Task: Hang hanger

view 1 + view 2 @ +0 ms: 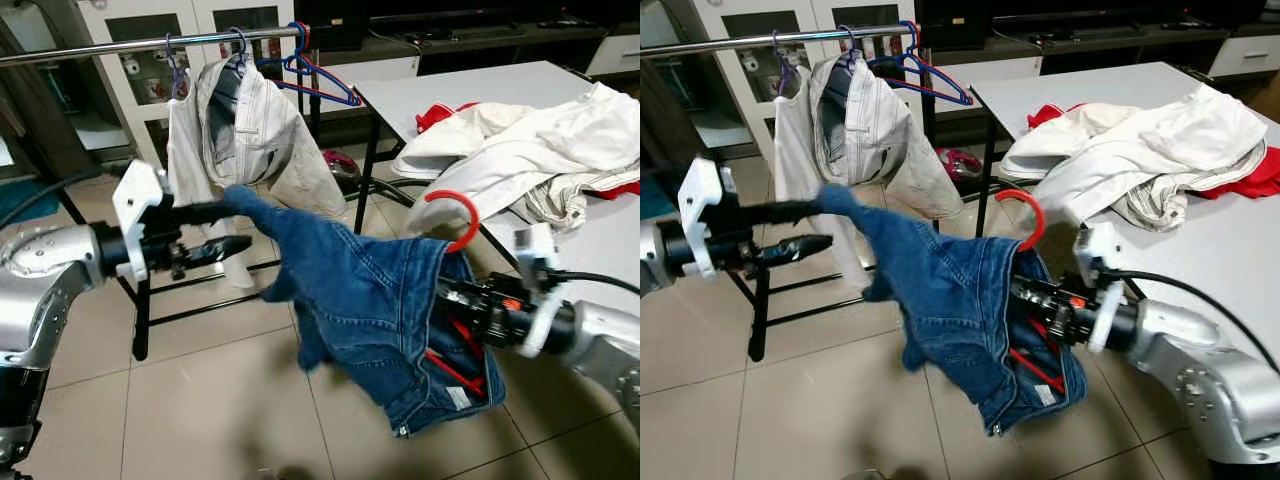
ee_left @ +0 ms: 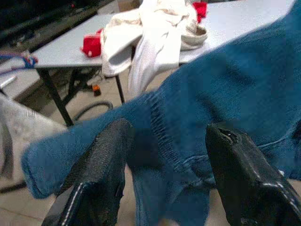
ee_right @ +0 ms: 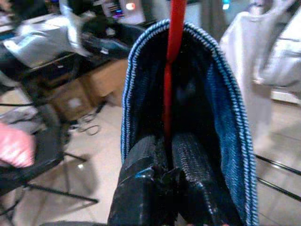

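The left gripper [image 1: 225, 230], fingers apart, straddles one end of the blue denim garment [image 1: 360, 300]. The garment stretches from that end down and rightward to the right gripper [image 3: 164, 155], whose fingers are clamped together on the red plastic hanger [image 1: 455, 215] inside the denim. The hanger's hook points upward above the garment; its long axis cannot be determined under the cloth. Behind, a metal clothes rail [image 1: 120, 47] carries a white jacket [image 1: 240, 125] and a blue hanger [image 1: 315, 75]. At right, a white table [image 1: 470, 90] bears white clothes [image 1: 530, 140].
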{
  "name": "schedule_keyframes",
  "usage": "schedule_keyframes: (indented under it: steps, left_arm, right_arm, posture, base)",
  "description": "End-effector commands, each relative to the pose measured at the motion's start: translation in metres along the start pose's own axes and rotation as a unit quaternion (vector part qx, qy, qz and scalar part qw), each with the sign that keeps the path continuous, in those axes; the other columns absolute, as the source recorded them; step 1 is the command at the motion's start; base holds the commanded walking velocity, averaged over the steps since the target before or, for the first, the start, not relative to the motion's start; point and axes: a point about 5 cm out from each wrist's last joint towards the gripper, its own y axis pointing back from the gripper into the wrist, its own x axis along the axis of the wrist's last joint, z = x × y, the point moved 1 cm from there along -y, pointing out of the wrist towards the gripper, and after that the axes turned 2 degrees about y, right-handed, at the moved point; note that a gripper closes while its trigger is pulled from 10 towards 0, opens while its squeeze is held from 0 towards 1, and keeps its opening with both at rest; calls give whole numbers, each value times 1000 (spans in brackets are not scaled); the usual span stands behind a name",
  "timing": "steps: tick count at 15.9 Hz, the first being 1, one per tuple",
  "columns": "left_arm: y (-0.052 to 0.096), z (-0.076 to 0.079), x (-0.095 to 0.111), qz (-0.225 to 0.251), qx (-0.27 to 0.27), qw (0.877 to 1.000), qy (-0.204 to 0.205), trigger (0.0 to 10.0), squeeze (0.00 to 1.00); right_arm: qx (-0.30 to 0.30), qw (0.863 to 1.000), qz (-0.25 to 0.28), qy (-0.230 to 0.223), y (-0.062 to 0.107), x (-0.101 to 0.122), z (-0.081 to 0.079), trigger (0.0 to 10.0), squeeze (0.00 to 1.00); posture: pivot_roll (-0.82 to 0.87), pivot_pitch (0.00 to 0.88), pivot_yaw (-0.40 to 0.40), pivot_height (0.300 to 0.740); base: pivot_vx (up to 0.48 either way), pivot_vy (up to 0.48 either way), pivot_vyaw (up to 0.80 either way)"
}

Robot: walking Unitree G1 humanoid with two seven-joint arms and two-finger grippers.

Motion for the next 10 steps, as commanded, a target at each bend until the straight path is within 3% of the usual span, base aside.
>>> schedule_keyframes:
  steps: [1,6,8,9,10]
  left_arm:
    - [1,-2,-1,-21,-22,999,-26,10000,0]
    - [4,-17,-4,-52,-30,997,-55,10000,0]
    - [4,-19,-5,-47,-42,997,-45,2627,0]
    - [4,-20,-4,-45,-45,997,-45,2627,0]
    - [3,-20,-5,-50,-55,996,-43,0,0]
  right_arm:
    - [43,999,10,12,1,11,-10,10000,0]
    - [81,997,11,6,6,18,-17,10000,0]
    - [82,997,10,7,7,19,-17,10000,0]
    - [81,997,10,8,8,19,-17,10000,0]
    - [78,997,13,9,10,21,-16,10000,0]
  posture:
    - [40,0,31,740]
    - [40,0,37,740]
    - [38,0,43,740]
    - [36,0,44,740]
    - [34,0,48,740]
  base:
    - [0,0,0]
    - [0,0,0]
    - [0,0,0]
    - [0,0,0]
    - [0,0,0]
